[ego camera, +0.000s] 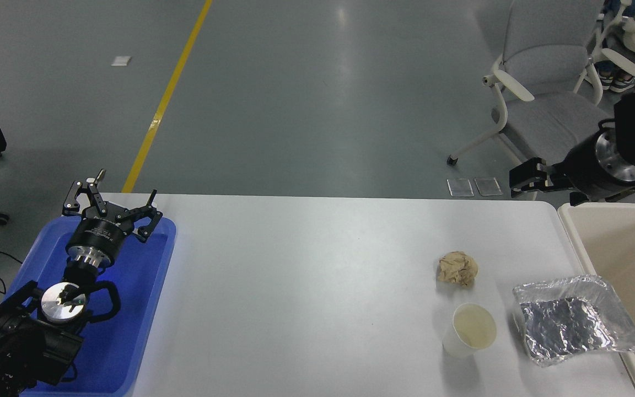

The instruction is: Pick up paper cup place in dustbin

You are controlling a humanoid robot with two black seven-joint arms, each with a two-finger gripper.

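Cup (471, 330) stands upright just left of the foil bag (575, 320), near the dustbin (576, 231) awaiting it, while the right gripper (524, 177) hovers beyond (jaws unclear) and the left gripper (109, 207) rests spread over the blue tray (152, 309).

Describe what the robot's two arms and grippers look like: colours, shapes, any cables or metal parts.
Both arms are black with round silver metal joint discs. The left gripper is black, with thin linked fingers on a drum-shaped wrist with a silver ring. The right gripper is a blocky black piece on a thick round wrist with a silver flange. Thin black cables lie beside the left arm.
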